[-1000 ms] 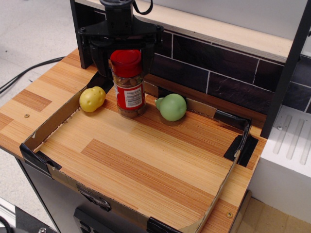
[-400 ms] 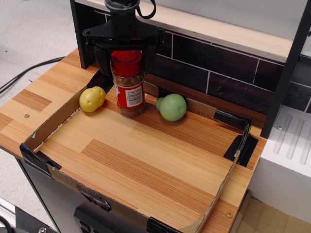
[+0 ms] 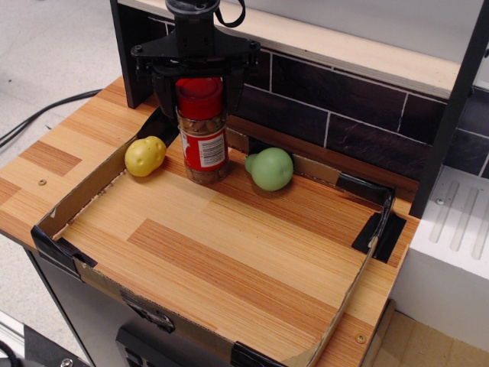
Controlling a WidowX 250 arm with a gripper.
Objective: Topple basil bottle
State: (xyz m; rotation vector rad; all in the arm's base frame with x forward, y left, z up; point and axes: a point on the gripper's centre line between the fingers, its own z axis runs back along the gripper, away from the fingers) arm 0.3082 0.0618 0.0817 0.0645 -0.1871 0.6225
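Observation:
The basil bottle [image 3: 203, 145] stands upright near the back left of the wooden tray [image 3: 229, 260]. It is a clear jar with a red cap, a red-and-white label and brownish contents. My black gripper [image 3: 197, 95] hangs right behind it at cap height. Its two fingers [image 3: 162, 92] stand wide apart, one on each side of the red cap. I cannot tell whether they touch the cap. The gripper is open and holds nothing.
A yellow toy potato [image 3: 145, 155] lies left of the bottle and a green pear [image 3: 270, 169] right of it. The tray has low cardboard walls [image 3: 72, 202]. A dark tiled backsplash [image 3: 344, 115] runs behind, and a white block [image 3: 451, 252] stands at the right.
The gripper has come down a little behind the bottle's cap. The bottle still stands upright in nearly the same spot. The potato and the pear have not moved.

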